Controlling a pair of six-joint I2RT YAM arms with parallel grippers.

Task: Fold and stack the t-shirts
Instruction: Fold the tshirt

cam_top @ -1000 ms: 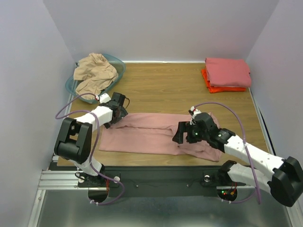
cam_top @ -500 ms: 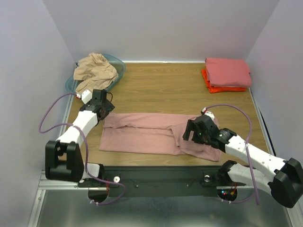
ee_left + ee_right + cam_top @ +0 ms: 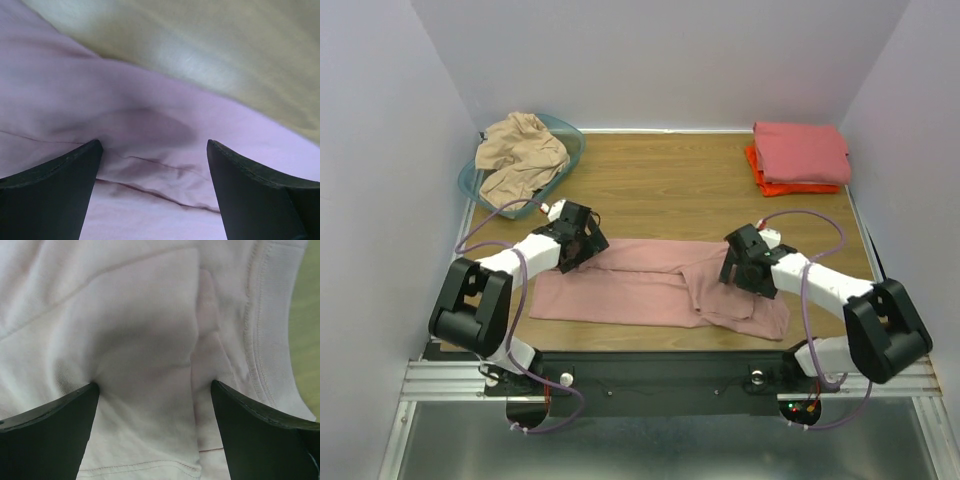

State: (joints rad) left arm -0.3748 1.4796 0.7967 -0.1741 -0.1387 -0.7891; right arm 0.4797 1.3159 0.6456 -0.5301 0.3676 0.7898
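Note:
A dusty pink t-shirt [image 3: 640,285] lies folded into a long strip on the wooden table near the front edge. My left gripper [image 3: 582,243] is open at the strip's far left corner, its fingers [image 3: 50,190] down on the pink cloth [image 3: 150,150]. My right gripper [image 3: 744,262] is open over the strip's right end, its fingers [image 3: 260,435] pressing into the cloth [image 3: 145,370] next to a hem. A folded coral pink t-shirt [image 3: 800,150] lies on a bright orange one [image 3: 770,184] at the back right. A tan-beige t-shirt [image 3: 520,155] is crumpled in the basket.
A translucent teal basket [image 3: 572,146] stands at the back left. White walls close in on three sides. Purple cables loop over both arms. The table's front edge [image 3: 650,345] runs just below the pink strip.
The left gripper swung out to the left, then came back to the strip's far left corner. The right gripper moved right and away from me along the strip to its right end.

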